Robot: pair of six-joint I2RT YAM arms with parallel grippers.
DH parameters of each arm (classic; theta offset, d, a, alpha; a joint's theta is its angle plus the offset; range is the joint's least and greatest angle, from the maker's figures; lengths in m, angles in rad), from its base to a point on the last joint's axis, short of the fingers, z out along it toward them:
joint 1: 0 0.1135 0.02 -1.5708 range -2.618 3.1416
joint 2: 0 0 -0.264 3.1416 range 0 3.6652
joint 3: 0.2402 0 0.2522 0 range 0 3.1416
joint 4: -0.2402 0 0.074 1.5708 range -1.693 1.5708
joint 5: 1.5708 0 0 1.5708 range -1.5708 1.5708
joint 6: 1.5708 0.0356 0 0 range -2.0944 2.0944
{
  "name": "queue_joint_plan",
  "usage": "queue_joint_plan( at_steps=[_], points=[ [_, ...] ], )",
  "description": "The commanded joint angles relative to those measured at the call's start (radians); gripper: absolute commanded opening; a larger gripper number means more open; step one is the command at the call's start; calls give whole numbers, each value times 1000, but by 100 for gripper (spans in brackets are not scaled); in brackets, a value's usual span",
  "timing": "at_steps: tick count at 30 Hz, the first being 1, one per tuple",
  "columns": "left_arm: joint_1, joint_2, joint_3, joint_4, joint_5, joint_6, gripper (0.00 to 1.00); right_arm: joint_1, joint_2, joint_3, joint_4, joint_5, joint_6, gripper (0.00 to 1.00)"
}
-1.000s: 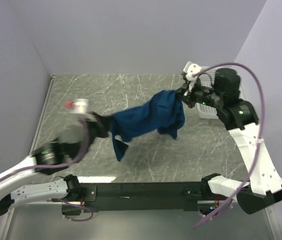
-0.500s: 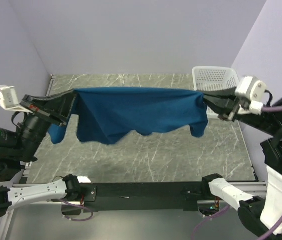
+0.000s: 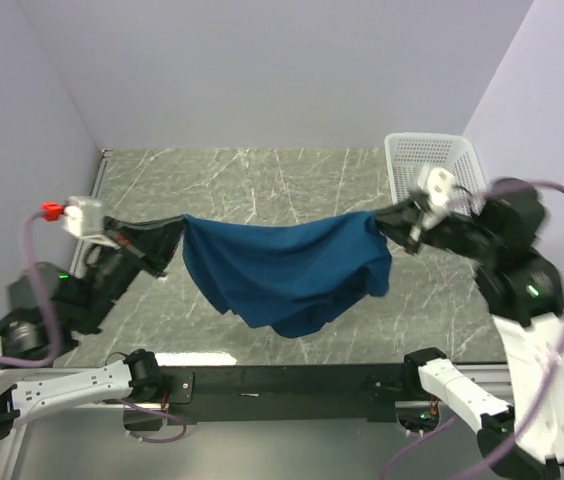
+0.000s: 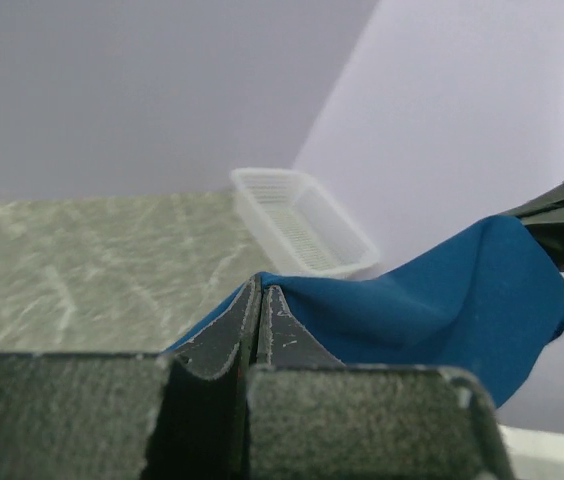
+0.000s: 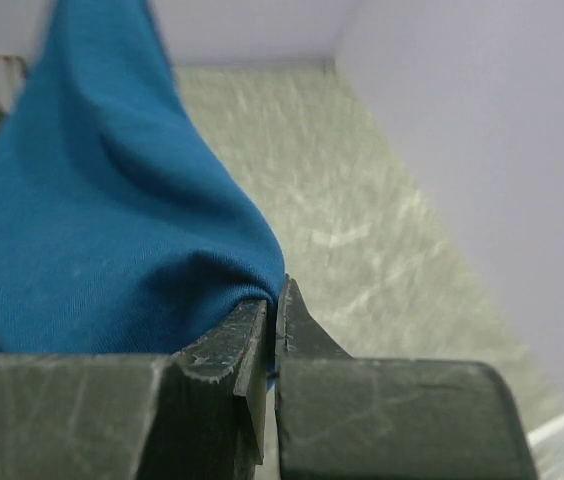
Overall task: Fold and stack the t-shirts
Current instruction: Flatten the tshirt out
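So that the t-shirt (image 3: pixel 284 272) hangs open for folding, the left gripper (image 3: pixel 179 238) and right gripper (image 3: pixel 381 222) (both pinched tight on its cloth) hold it up

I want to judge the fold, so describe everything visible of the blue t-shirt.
The t-shirt is dark blue, soft matte knit by its look, no print showing. It hangs spread between the left pincer and the right pincer, each shut on an upper edge, sagging in loose folds in the middle above the table. Whether its lowest fold touches the table cannot be told.
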Motion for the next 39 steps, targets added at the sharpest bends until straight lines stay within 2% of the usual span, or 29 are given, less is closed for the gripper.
queue_joint_plan(
  at_steps=[1,2,3,4,5,6,8,9,10,11,13,15,16,18,19,20,21,22,23,25,26,29,33,35,39],
  points=[
    [3,51,-111,133,-248,22,1,-7,93,-147,268,172,174,0],
    [25,118,-127,164,-315,57,1,-7,169,-182,341,242,213,0],
    [70,163,-130,186,-299,54,1,-7,221,-182,365,287,286,0],
    [286,262,-116,174,-224,27,1,-6,330,-179,388,347,332,0],
    [449,316,-107,157,123,-100,1,-7,389,-152,403,414,372,0],
    [607,365,-105,160,281,-177,1,-6,441,-127,390,508,399,9],
    [901,543,-136,257,552,-301,49,-7,568,-49,333,586,399,42],
    [938,606,-104,255,654,-326,64,-9,588,-40,322,632,382,68],
    [960,723,-66,202,675,-328,74,-9,599,-38,319,659,368,74],
    [961,767,-35,183,669,-304,88,-13,590,-58,330,673,352,82],
    [961,815,5,169,666,-299,95,-20,540,-96,346,644,332,84],
    [960,804,0,154,646,-268,96,-21,497,-165,347,564,235,84],
    [961,782,-6,146,633,-236,96,-23,462,-205,336,433,188,84],
    [961,755,-29,123,642,-196,95,-20,444,-237,234,243,-14,83],
    [961,736,-58,112,686,-179,94,-14,458,-244,165,53,-108,82],
    [960,728,-75,98,724,-141,91,-1,470,-245,-20,-6,-329,79],
    [958,722,-114,82,766,-124,88,44,490,-248,-101,-31,-422,78],
    [952,715,-133,62,781,-112,86,87,524,-257,-150,-24,-475,75],
    [922,709,-153,48,774,-83,85,129,536,-295,-126,60,-447,70],
    [880,694,-217,26,734,-64,84,257,553,-361,4,219,-338,70],
    [841,691,-237,23,696,-58,84,290,561,-415,137,384,-236,70],
    [794,657,-302,5,634,-73,82,344,642,-414,242,566,-114,72],
    [788,551,-398,0,553,-107,84,347,743,-385,305,730,-44,73],
    [788,492,-432,9,533,-141,87,344,794,-374,325,754,-23,73],
    [786,478,-524,81,533,-175,91,347,894,-322,305,759,9,71]
  ],
)
